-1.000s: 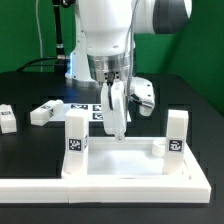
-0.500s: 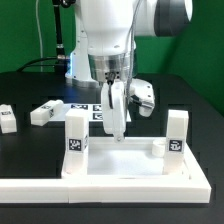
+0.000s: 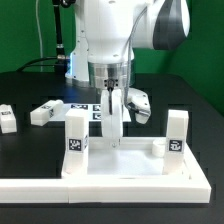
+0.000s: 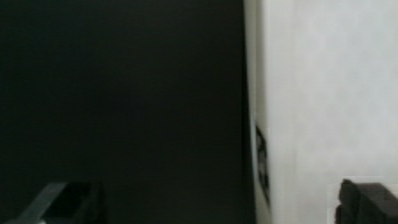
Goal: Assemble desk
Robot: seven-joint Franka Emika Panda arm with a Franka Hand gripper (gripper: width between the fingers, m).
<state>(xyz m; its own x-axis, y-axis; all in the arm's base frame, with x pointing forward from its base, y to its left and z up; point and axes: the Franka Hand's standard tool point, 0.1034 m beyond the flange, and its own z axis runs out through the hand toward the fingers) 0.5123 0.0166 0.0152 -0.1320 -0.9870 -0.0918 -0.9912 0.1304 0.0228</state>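
Lying flat near front of black bench (image 3: 30, 85): white plastic rimmed tray-like desk top (image 3: 130, 172). Stiff, light, prob. slick; best pinched across a thin rim wall, not the broad face. Standing at two of its corners: white tagged block legs (image 3: 74, 135). Off at ext. view's left: two loose legs (image 3: 43, 113), small, easy to tip. Low over rear rim: end effector (image 3: 116, 138), spread wide, gripping nothing.
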